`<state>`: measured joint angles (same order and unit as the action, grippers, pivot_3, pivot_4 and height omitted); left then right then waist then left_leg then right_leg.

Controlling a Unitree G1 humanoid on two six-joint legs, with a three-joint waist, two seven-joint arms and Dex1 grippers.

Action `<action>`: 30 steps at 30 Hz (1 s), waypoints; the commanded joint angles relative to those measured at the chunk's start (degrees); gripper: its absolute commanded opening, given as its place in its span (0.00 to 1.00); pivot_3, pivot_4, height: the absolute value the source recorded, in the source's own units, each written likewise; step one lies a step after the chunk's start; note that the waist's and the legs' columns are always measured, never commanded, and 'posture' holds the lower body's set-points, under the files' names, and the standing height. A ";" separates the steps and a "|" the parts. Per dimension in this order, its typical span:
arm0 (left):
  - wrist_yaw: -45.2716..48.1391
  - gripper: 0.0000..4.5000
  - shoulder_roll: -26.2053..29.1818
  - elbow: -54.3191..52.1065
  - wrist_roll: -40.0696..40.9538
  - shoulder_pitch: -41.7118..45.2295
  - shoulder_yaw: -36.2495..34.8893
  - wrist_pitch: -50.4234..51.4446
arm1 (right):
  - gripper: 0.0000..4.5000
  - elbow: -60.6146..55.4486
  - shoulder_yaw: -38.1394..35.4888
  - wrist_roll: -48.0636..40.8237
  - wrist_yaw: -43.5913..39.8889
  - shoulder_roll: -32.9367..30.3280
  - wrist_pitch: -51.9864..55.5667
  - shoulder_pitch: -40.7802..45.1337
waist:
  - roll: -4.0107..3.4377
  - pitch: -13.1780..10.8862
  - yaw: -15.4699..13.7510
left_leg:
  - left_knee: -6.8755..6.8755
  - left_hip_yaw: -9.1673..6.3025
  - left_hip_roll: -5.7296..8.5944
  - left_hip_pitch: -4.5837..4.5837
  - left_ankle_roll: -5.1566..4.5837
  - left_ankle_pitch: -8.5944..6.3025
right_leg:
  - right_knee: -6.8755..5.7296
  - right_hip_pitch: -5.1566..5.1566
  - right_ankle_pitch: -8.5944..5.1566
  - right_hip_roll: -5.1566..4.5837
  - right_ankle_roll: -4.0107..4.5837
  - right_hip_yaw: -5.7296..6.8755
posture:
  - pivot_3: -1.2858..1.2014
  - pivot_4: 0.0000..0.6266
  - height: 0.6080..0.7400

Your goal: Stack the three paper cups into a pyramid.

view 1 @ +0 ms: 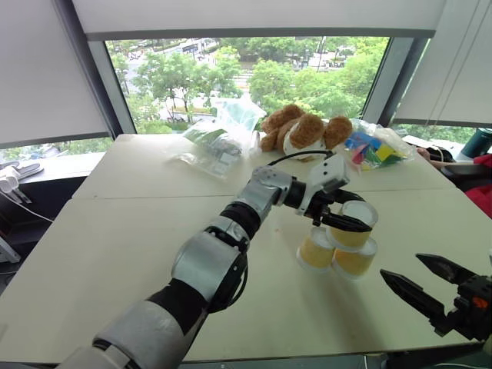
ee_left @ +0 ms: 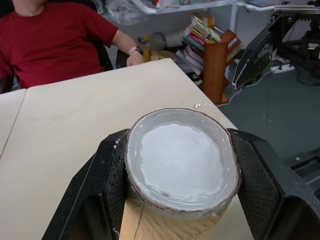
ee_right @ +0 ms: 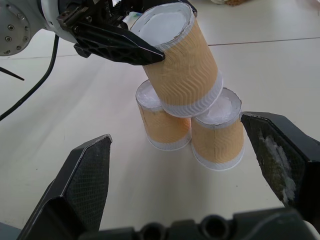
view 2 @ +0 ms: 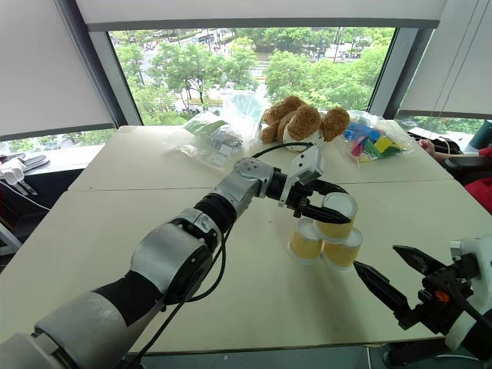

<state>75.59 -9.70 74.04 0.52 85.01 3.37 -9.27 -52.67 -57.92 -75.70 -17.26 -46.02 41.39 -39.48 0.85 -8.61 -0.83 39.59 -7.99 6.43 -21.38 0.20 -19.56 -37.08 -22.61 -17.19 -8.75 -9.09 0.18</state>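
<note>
Two paper cups stand upside down side by side on the table, touching each other. A third paper cup is upside down and tilted, its white rim over the gap between those two and seemingly resting on their bases. My left gripper is shut on this upper cup, with one finger on each side of its body. My right gripper stands open near the table's front right, apart from the cups and pointing toward them, nothing between its fingers.
A teddy bear sits at the far edge of the table by the window. Clear plastic bags lie to its left, a bag of colourful pieces to its right. A person in a red shirt sits at the table's right side.
</note>
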 commanded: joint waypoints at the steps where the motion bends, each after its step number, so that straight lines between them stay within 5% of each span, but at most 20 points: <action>1: -0.62 0.53 -0.19 -0.21 -0.90 -0.27 0.19 -0.59 | 1.00 -1.60 -0.48 -0.25 0.08 0.08 -1.50 -0.44 | 0.00 0.00 0.00 | 0.00 0.00 0.00 0.00 0.00 0.00 | 0.00 0.00 0.00 0.00 0.00 0.00 | 0.52 0.24 1.00; 18: 1.29 0.53 -0.19 -0.47 -0.21 -0.46 -0.93 2.05 | 1.00 0.52 3.90 3.26 1.76 -1.66 -1.24 4.28 | -0.01 0.01 0.07 | 0.03 0.00 0.06 0.00 0.00 0.00 | -0.01 0.02 0.00 0.02 0.00 0.00 | 0.52 0.24 1.00; 23: -1.06 0.99 -0.77 -0.24 -1.57 -0.15 -0.21 0.78 | 1.00 0.28 4.47 3.20 2.65 -1.68 -1.28 4.81 | -0.02 0.01 0.06 | 0.03 0.00 0.05 0.00 0.00 0.00 | -0.01 0.02 0.00 0.01 0.00 0.00 | 0.52 0.24 1.00; 30: -0.21 0.99 -1.03 -0.25 -0.84 0.37 -1.18 1.49 | 1.00 -0.10 4.75 3.41 2.74 -1.06 -1.55 4.35 | -0.02 0.01 0.05 | 0.04 0.00 0.05 -0.01 0.00 0.00 | -0.01 0.01 0.00 0.01 0.00 0.00 | 0.52 0.24 1.00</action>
<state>74.83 -10.35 74.63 -0.99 83.86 3.00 -7.75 -51.65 -52.47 -72.34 -14.72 -47.22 40.79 -35.14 0.83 -8.60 -0.77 39.63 -7.99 6.48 -21.39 0.20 -19.56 -37.09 -22.60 -17.19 -8.74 -9.09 0.18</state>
